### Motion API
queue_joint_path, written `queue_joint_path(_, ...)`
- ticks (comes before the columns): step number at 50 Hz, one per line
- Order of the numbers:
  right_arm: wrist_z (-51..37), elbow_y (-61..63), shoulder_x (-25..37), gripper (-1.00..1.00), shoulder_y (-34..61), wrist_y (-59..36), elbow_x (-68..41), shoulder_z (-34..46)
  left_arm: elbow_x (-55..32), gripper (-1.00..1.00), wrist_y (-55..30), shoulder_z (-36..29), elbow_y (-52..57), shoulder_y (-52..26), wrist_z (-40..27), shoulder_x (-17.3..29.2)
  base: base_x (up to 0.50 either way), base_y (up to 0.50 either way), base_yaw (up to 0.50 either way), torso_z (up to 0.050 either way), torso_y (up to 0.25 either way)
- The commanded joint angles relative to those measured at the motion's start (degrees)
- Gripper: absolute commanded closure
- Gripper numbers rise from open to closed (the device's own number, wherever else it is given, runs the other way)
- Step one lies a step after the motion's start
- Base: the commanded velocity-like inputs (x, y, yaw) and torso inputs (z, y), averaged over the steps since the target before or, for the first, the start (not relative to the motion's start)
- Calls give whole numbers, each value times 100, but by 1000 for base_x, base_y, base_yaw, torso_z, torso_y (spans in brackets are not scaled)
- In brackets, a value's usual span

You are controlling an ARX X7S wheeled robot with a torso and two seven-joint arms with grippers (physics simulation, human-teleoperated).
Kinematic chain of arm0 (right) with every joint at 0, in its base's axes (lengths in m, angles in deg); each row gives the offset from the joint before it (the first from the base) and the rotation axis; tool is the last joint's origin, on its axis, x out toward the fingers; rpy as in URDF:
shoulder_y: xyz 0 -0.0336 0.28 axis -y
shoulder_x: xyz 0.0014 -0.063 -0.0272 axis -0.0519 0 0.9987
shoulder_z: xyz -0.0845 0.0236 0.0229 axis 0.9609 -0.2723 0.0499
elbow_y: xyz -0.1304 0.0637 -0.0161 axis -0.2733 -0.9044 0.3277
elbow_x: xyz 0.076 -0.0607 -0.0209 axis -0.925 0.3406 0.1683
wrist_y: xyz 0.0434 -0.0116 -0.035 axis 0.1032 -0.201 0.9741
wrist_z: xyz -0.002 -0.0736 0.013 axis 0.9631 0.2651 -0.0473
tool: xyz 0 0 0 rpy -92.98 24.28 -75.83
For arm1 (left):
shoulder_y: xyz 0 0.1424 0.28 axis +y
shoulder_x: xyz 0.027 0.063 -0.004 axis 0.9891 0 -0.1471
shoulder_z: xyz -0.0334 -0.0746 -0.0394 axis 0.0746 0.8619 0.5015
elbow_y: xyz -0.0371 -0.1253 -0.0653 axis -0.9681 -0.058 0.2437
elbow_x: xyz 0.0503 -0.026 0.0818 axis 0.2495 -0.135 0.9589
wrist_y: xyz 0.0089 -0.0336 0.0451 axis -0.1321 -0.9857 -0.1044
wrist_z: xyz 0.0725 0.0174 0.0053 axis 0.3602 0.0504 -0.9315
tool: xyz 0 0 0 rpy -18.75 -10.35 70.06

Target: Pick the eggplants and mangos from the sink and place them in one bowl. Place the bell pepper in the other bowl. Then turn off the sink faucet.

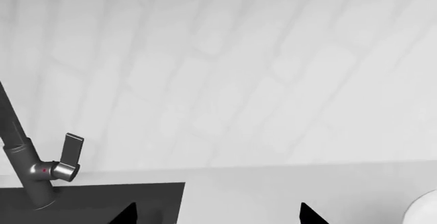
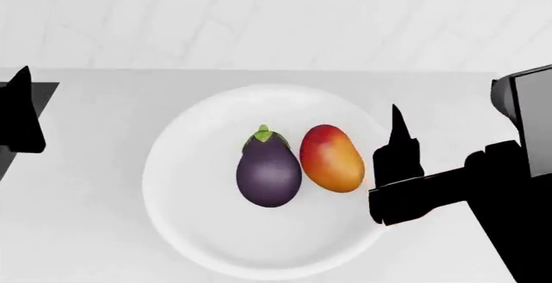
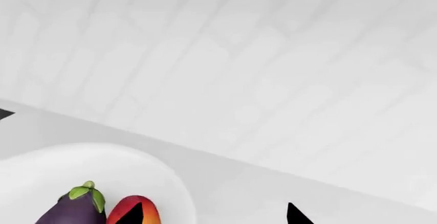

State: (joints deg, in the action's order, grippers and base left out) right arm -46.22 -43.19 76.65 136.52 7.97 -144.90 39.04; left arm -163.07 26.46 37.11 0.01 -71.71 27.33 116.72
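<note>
A purple eggplant (image 2: 269,173) and a red-orange mango (image 2: 332,159) lie side by side in a wide white bowl (image 2: 190,218). My right gripper (image 2: 397,134) hovers at the bowl's right rim, just beside the mango, open and empty. In the right wrist view the eggplant (image 3: 71,211) and mango (image 3: 151,217) sit beside one fingertip of the right gripper (image 3: 214,216). My left gripper (image 2: 22,112) hangs open and empty over the sink's right edge. The left wrist view shows the left gripper (image 1: 220,215), the sink (image 1: 89,201) and the sink faucet (image 1: 30,168) with its side lever (image 1: 71,150). The bell pepper is out of view.
A white tiled wall (image 2: 276,18) runs behind the white counter (image 2: 86,167). A white bowl's rim (image 1: 427,208) shows at the edge of the left wrist view. The sink's corner (image 2: 50,92) sits at the head view's far left.
</note>
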Motion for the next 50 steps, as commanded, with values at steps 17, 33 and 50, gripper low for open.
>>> queue_joint_path(17, -574, 777, 506, -100, -864, 399, -128, -457, 39, -100, 402, 233, 183, 381, 22, 165, -450, 130, 0, 0, -1)
queue_joint_path(33, -573, 981, 577, -100, -1050, 435, 135, -463, 17, -100, 520, 287, 197, 527, 40, 298, -157, 397, 0, 0, -1)
queue_joint_path(50, -561, 994, 549, -100, -1123, 465, 257, -455, 4, -100, 544, 302, 256, 597, -33, 340, 24, 500, 0, 0, 0)
